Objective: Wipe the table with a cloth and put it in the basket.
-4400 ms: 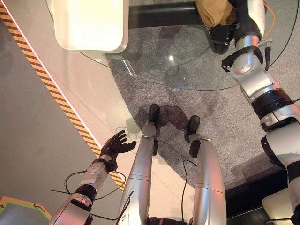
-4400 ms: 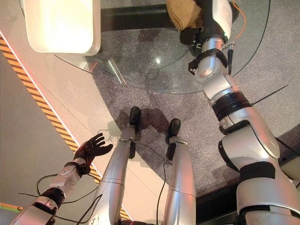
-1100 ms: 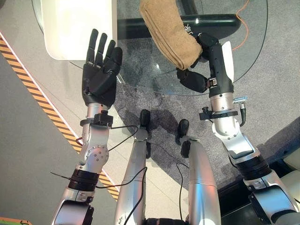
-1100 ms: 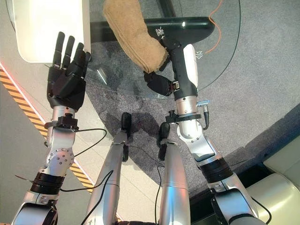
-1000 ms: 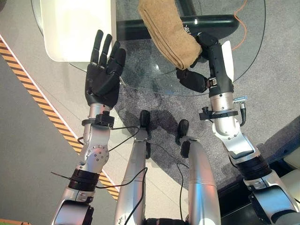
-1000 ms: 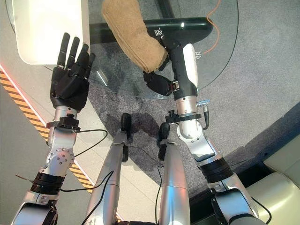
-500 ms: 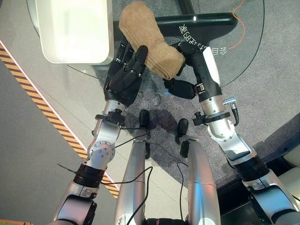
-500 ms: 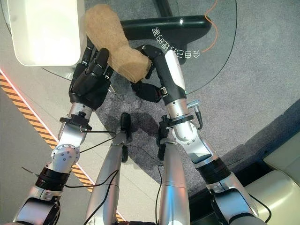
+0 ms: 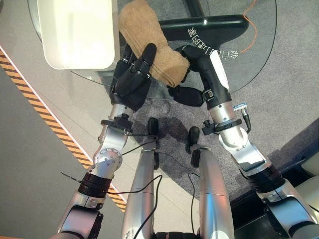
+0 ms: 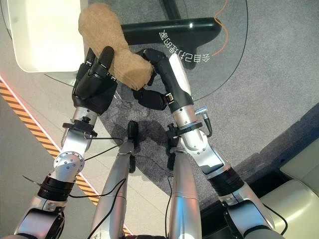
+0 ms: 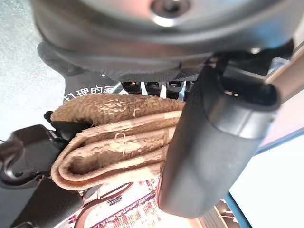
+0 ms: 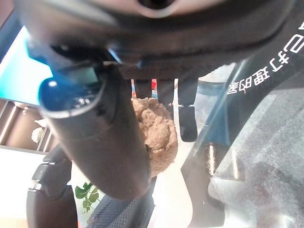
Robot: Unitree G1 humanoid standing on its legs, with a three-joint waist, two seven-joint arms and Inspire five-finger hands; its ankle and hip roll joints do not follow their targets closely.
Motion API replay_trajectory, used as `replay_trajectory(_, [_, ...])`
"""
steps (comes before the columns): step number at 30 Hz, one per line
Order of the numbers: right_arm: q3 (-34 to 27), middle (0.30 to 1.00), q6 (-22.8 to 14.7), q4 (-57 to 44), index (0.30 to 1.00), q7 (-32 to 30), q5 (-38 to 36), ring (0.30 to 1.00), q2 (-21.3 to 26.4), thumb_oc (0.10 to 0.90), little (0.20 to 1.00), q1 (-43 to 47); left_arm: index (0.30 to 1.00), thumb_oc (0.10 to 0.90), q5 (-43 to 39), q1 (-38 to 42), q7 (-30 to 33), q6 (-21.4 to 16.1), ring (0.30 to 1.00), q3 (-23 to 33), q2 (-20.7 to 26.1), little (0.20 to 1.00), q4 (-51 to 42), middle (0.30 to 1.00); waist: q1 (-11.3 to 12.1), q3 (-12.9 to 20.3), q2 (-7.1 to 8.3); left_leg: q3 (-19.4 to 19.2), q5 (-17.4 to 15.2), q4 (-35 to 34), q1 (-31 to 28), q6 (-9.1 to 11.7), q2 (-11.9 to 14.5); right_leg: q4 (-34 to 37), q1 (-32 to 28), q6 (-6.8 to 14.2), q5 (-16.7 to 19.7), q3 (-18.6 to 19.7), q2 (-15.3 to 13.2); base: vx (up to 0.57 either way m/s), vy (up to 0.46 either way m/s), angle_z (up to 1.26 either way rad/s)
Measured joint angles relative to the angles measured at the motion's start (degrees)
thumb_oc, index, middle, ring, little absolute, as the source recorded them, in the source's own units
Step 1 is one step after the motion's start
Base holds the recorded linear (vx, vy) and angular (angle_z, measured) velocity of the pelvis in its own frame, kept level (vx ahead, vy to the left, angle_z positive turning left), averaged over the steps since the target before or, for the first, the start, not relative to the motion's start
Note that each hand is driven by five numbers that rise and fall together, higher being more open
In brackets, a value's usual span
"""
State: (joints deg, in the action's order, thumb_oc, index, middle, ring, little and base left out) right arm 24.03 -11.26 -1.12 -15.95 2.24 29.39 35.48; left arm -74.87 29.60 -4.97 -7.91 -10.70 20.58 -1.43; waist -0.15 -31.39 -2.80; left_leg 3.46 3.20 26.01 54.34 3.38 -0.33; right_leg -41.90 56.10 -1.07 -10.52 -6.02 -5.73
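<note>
still open around the folded tan cloth's left side, left hand (image 9: 130, 82) has thumb over the top & fingers tucked underneath, arm reaching up from lower left. right hand (image 9: 192, 74) clamps the cloth's near end, fingers wrapped round it, thumb below, forearm angled in from lower right. cloth is held by the right hand above the glass table (image 9: 259, 55), just right of the white basket (image 9: 75, 55).
</note>
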Motion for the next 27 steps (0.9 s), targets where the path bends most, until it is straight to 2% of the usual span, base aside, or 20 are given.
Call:
replay_trajectory(6, [0.03,0.300,0.07,0.00,0.300,0.00,0.00,0.300,-0.09,0.100,0.200,0.09,0.900,0.800,0.01,0.06,-0.84,-1.48,0.900,0.01,-0.02,0.900,0.00,0.900,-0.02,0.00,0.01,-0.07,0.11,-0.03,-0.09,0.18,0.04,0.00,-0.01,0.00,0.00,0.08,0.05,0.00,0.000,0.00])
replay_trajectory(16, [0.02,0.300,0.07,-0.02,0.300,0.66,0.06,0.300,-0.09,0.100,0.200,0.08,0.900,0.800,0.16,0.06,-1.00,-6.36,0.900,0.70,-0.04,0.900,-0.36,0.900,0.03,0.00,0.01,-0.19,0.07,0.08,-0.31,0.10,0.03,-0.36,-0.04,0.00,0.00,0.21,0.07,0.00,0.000,0.00])
replay_trajectory(27, [-0.30,0.300,0.23,-1.79,0.300,3.01,0.06,0.300,-0.09,0.100,0.200,0.10,0.900,0.800,0.35,0.03,-1.00,-6.59,0.900,1.16,-0.05,0.900,-1.79,0.900,0.04,0.00,0.01,-0.31,0.07,0.11,-0.45,0.10,0.03,-0.52,-0.04,0.00,0.00,0.31,0.09,0.00,0.000,0.00])
